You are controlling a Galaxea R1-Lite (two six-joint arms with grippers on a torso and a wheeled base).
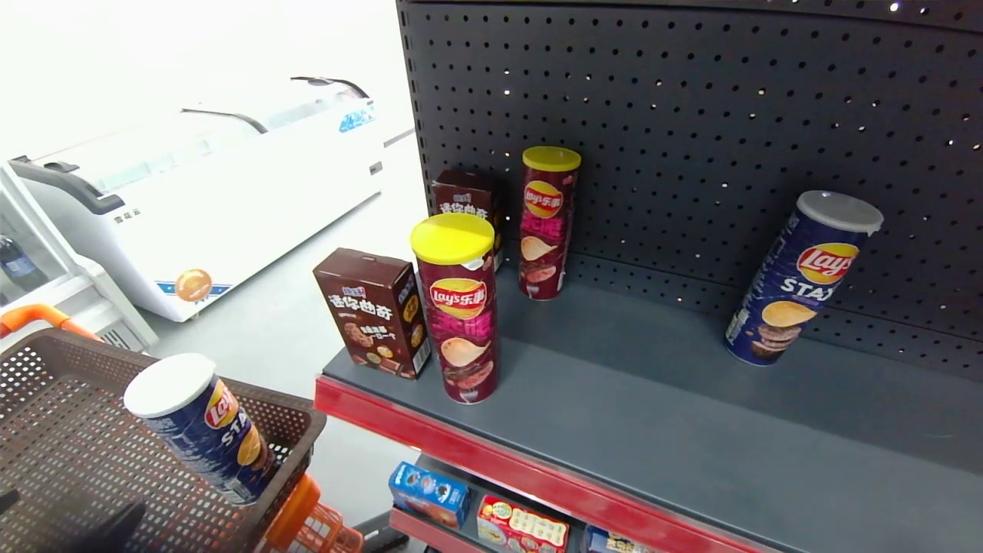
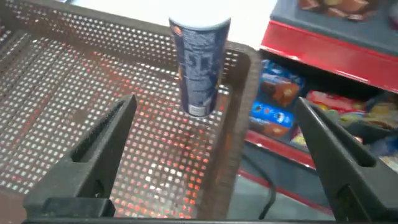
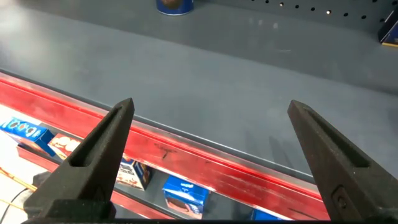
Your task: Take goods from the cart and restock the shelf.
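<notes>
A blue chip can (image 1: 203,430) with a white lid stands in the far right corner of the brown mesh cart basket (image 1: 46,430). In the left wrist view my left gripper (image 2: 214,106) hangs open over the basket floor (image 2: 62,93), a short way from that can (image 2: 199,62), with nothing between its fingers. A second blue can (image 1: 799,280) stands at the back right of the grey shelf (image 1: 653,430). My right gripper (image 3: 211,107) is open and empty above the shelf's red front edge (image 3: 186,152); the base of that second blue can (image 3: 174,5) lies far beyond it.
Two maroon chip cans (image 1: 458,307) (image 1: 547,223) and two brown cookie boxes (image 1: 376,311) (image 1: 465,200) stand at the shelf's left end. Boxed goods (image 1: 430,491) fill the lower shelf. A white chest freezer (image 1: 215,184) stands behind the cart. The shelf's middle is bare.
</notes>
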